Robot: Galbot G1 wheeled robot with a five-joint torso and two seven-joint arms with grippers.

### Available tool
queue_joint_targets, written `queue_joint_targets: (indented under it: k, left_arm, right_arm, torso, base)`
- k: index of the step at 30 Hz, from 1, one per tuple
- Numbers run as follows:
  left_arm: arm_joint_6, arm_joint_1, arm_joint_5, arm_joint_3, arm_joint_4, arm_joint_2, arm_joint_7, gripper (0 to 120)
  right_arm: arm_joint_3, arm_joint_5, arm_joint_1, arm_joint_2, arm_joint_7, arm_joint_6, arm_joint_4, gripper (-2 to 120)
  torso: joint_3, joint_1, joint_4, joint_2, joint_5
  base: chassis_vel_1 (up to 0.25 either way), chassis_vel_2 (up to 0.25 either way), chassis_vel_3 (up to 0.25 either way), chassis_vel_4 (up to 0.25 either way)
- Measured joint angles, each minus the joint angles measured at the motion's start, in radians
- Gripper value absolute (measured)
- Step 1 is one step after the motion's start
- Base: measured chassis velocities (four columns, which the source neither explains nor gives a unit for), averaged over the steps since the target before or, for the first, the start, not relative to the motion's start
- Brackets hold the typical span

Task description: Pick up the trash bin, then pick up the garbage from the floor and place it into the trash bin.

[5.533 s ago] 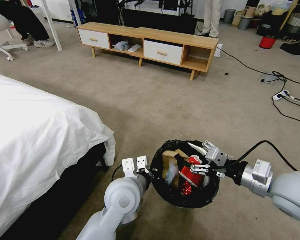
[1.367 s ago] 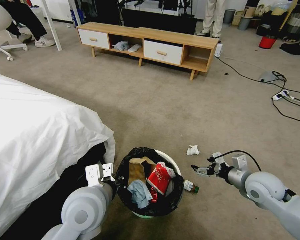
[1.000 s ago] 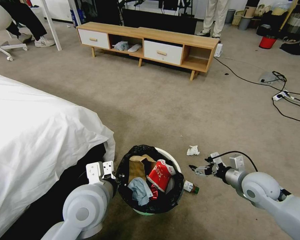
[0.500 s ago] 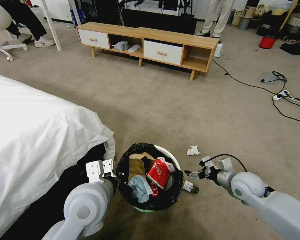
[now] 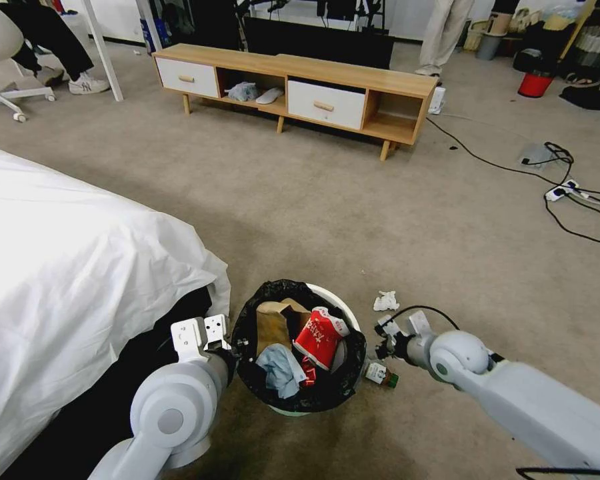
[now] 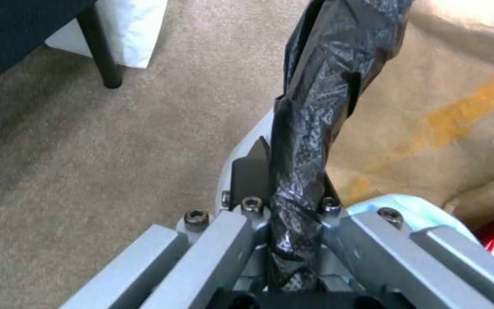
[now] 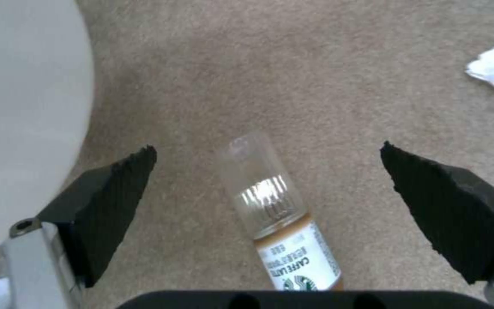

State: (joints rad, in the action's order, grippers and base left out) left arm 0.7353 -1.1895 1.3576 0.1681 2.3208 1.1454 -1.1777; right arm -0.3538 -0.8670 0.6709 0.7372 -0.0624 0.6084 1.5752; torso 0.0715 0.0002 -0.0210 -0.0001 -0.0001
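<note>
Now over the bottle point(image 7: 281, 223) — my right gripper point(image 7: 267, 189) spread wide.
Clear glass, white label, lying on carpet point(image 5: 353, 213); my left gripper point(image 6: 293, 214) clenched on the trash bin point(image 5: 299, 353) rim.

You see smooth grey-white rounded arm shells point(image 5: 173, 413), silver screwed finger links point(image 6: 201, 240), ridged black wedge pads point(image 7: 115, 193), and a black wrist cable point(image 5: 423, 310).

A white trash bin point(image 5: 337, 299) with black liner holds a red-and-white carton point(image 5: 320, 337) on beige floor point(image 5: 353, 207) beside white bedding point(image 5: 67, 253).
</note>
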Motion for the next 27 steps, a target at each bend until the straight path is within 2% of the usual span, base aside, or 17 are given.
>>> queue_joint_targets:
  k: [2,10,27]
  left_arm:
    - [0.0,-0.001,-0.009,0.004,-0.002,0.007,0.005,1]
    - [0.0,-0.005,-0.022,0.007,-0.005,0.018,0.015,1]
    - [0.0,-0.005,-0.031,0.006,-0.006,0.028,0.024,1]
  right_arm:
    - [-0.038,-0.001,-0.046,0.001,-0.032,0.041,-0.016,100]
    - [-0.102,0.004,-0.089,-0.005,-0.069,0.101,-0.045,100]
    - [-0.115,0.046,-0.077,0.032,-0.085,0.103,-0.149,100]
  torso:
    - [0.0,0.0,-0.0003,0.0,-0.0001]
    - [0.0,0.0,-0.0002,0.0,0.0]
    - [0.0,0.0,-0.0003,0.0,0.0001]
  base:
    - [0.0,0.0,0.0,0.0]
    - [0.0,0.0,0.0,0.0]
    - [0.0,0.0,0.0,0.0]
